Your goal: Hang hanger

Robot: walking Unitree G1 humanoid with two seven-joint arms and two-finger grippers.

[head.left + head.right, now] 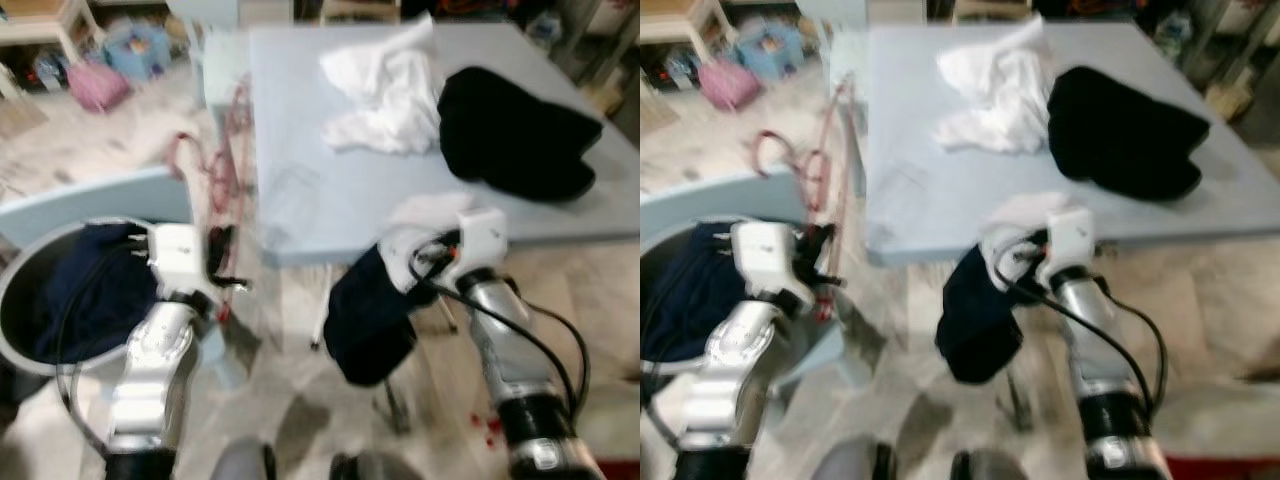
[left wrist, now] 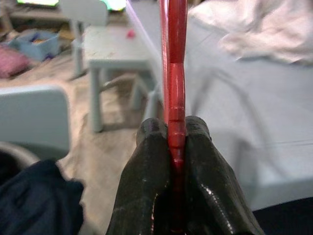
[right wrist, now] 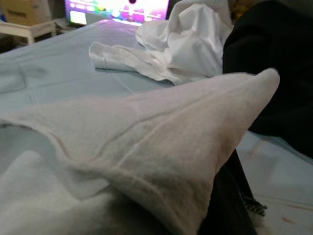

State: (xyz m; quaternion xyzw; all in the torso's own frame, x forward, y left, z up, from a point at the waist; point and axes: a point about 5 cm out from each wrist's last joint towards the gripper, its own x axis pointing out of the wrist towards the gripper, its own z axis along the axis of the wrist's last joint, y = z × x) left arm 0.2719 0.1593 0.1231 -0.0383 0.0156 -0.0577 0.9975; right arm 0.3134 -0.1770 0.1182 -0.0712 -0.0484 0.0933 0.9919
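A red hanger (image 2: 175,73) stands upright in my left gripper (image 2: 176,127), which is shut on its thin bar. In the left eye view the hanger (image 1: 232,150) rises from that gripper (image 1: 225,262) beside the left edge of the light-blue table (image 1: 330,190). My right gripper (image 1: 425,262) is at the table's front edge, shut on a garment. The garment's white part (image 3: 146,132) lies over the fingers and hides them. Its navy part (image 1: 368,320) hangs below the table edge.
On the table lie a crumpled white cloth (image 1: 385,90) and a black cloth (image 1: 515,130). A round basket (image 1: 20,270) with navy clothing stands at my left, in front of a light-blue chair back (image 1: 100,200). A small stool (image 2: 115,49) and a pink bag (image 1: 97,85) sit farther off.
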